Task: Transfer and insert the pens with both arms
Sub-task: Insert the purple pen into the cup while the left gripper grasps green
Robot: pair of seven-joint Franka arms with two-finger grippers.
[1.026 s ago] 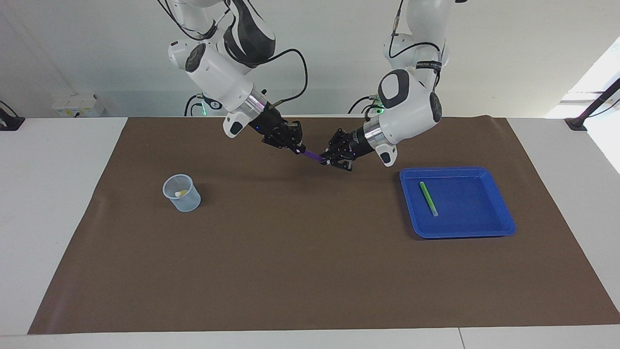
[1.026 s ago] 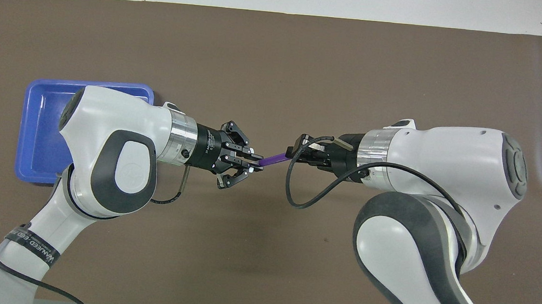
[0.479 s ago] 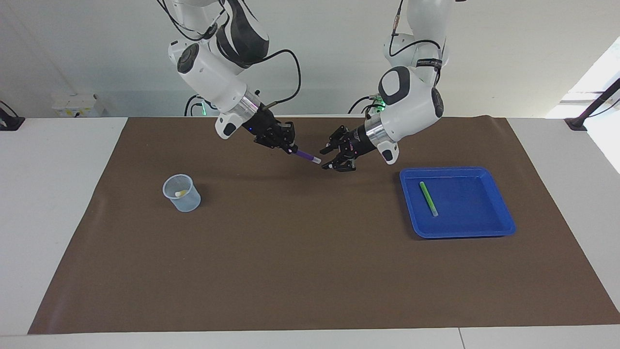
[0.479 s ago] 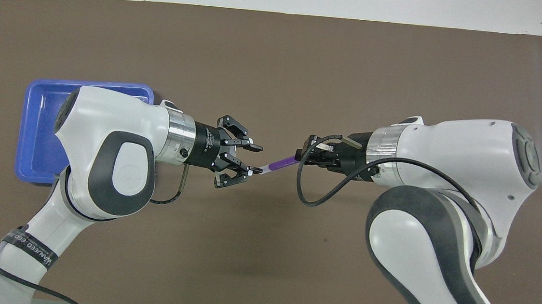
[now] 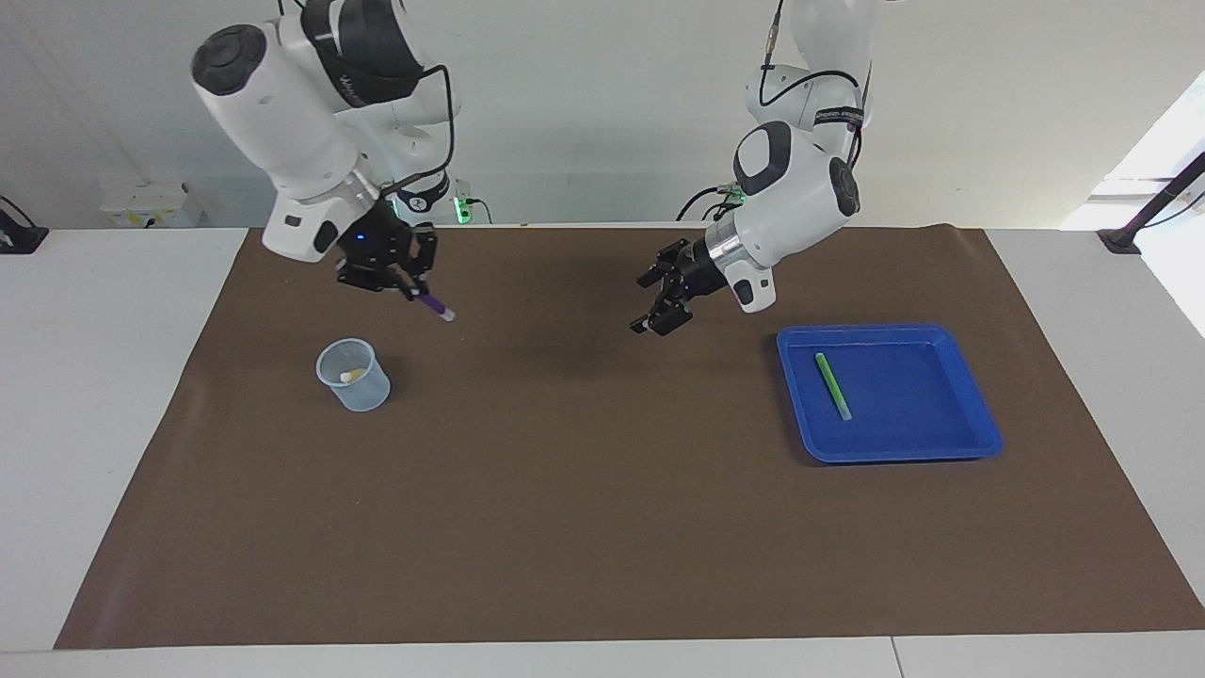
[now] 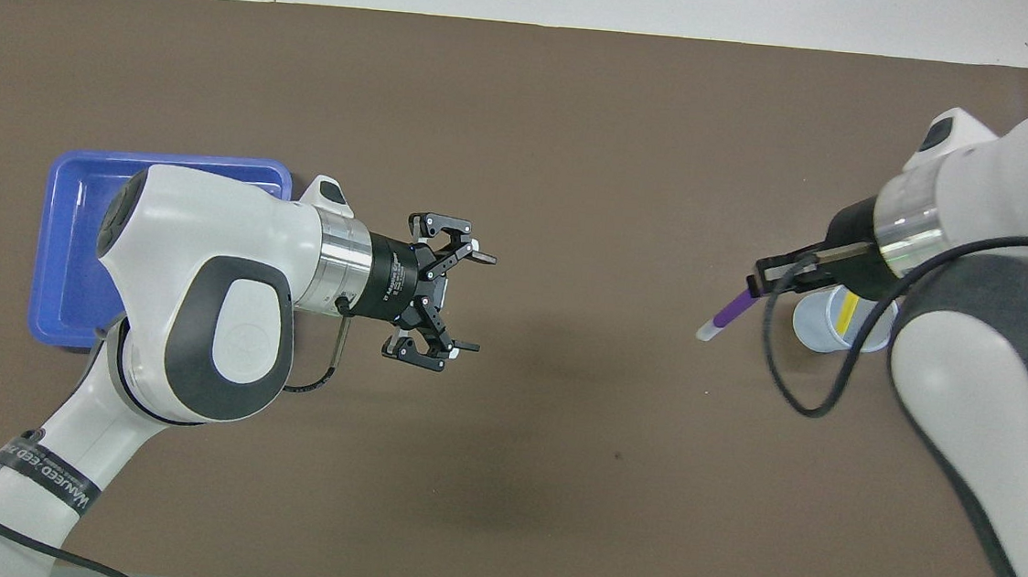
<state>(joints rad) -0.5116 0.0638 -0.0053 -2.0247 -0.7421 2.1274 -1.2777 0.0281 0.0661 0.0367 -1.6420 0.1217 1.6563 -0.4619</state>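
Purple pen (image 5: 434,306) is sticking out below the right gripper (image 5: 409,282), which is pinching it off to the side of the cup (image 5: 354,375). Tilted, it might be bumping the rim and missing. Left gripper (image 5: 662,299) is hanging open, holding nothing.

Brown mat (image 5: 602,527) covered most of the white table (image 5: 104,377). Blue tray (image 5: 951,443) sat on the mat toward the left arm's end. Clear plastic cup (image 5: 356,379) stood upright on the mat toward the right arm's end, well apart from the tray. White box (image 5: 151,203) sat off the table by the wall.
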